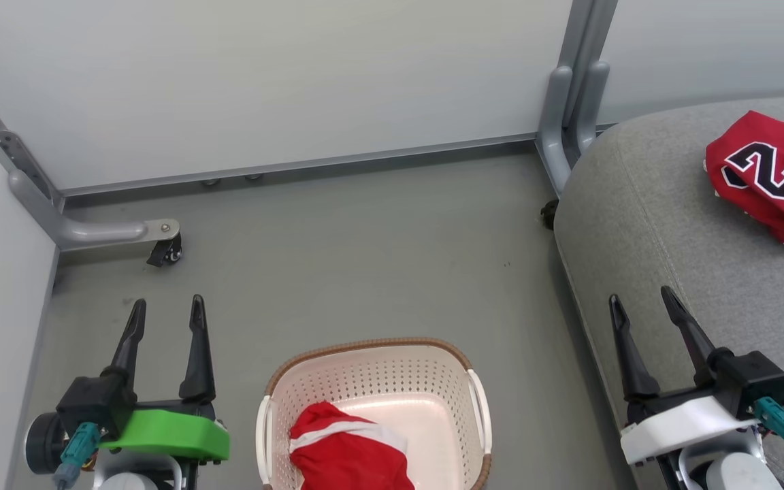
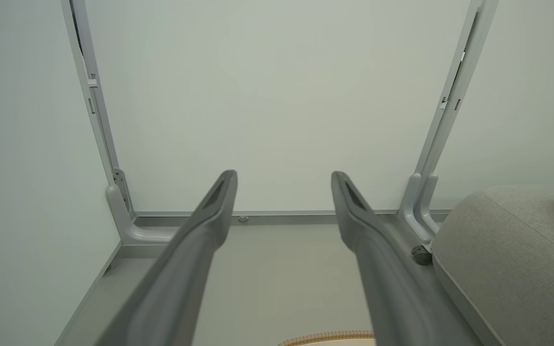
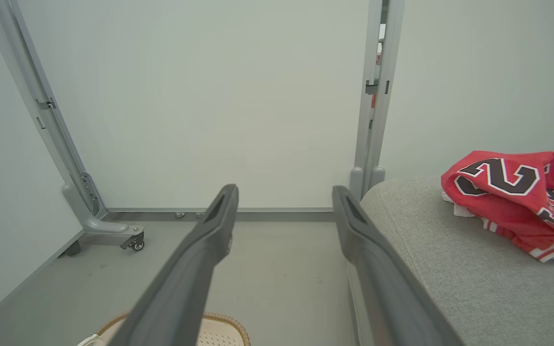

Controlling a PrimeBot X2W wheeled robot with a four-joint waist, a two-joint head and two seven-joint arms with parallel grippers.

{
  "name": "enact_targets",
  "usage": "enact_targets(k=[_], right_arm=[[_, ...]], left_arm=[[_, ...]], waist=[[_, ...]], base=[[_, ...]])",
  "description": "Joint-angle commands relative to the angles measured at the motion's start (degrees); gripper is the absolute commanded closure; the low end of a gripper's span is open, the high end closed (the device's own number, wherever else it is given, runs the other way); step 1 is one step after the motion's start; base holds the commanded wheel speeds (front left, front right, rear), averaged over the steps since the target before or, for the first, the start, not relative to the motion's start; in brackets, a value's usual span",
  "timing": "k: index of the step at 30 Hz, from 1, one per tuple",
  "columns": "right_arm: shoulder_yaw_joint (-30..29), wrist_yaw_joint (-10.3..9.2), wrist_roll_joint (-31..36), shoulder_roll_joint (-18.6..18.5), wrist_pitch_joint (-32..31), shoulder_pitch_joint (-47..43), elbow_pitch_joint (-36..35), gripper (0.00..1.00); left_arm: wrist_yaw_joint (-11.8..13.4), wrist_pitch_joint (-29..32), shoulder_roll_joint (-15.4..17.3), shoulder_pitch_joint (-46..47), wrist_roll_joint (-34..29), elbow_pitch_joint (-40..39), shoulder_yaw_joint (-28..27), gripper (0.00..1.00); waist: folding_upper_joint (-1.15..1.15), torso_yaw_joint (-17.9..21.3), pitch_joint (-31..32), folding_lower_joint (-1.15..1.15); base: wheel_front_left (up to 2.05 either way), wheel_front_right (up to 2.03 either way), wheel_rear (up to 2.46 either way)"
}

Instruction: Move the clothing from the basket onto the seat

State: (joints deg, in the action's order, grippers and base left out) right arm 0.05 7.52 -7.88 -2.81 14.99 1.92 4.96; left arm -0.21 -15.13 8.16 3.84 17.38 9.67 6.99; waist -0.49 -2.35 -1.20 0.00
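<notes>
The seat (image 1: 671,224) fills your right side, and the jersey (image 1: 766,177) lies crumpled on it, well back from its rounded near edge, toward the right. The basket (image 1: 378,381) stands on the floor (image 1: 365,252) between the arms. The red piece with the white band (image 1: 348,446) is bunched in the basket's near-left corner, so I judge the job half done.

Your left gripper (image 1: 167,301) hangs over bare floor beside the basket's left rim, fingers spread and empty. Your right gripper (image 1: 639,294) is over the seat's near edge, also parted and empty.

Watch two risks. A fingertip could catch a perforation or the rim, and the light basket might drag or tip. Cloth released near the seat's rounded edge may slide off.

The partition foot with its caster (image 1: 167,253) sits beyond the left gripper, clear of the reach.
</notes>
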Motion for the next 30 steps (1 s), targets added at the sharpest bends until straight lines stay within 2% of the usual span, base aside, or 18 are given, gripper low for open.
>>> enact_targets(k=[1,8,30], right_arm=[[-0.2,-0.06,-0.1,-0.1,0.2,-1.2,-0.7,0.0],[0.6,-0.06,-1.0,-0.1,0.2,-3.7,-2.0,0.0],[1.4,-0.06,-1.7,-0.1,0.2,-2.9,-1.0,0.0]], left_arm=[[-0.4,0.0,-0.2,-1.0,-0.6,-0.3,-0.6,0.0],[-1.4,0.0,-1.1,-2.6,-2.5,-1.1,-2.4,0.0],[-3.9,0.0,-2.8,-1.8,-5.4,-0.5,-5.4,0.0]], waist=[[0.49,-0.2,0.6,0.0],[0.49,-0.2,1.5,0.0],[0.49,0.0,1.4,0.0]], base=[[0.0,0.0,0.0],[0.0,0.0,0.0],[0.0,0.0,0.0]])
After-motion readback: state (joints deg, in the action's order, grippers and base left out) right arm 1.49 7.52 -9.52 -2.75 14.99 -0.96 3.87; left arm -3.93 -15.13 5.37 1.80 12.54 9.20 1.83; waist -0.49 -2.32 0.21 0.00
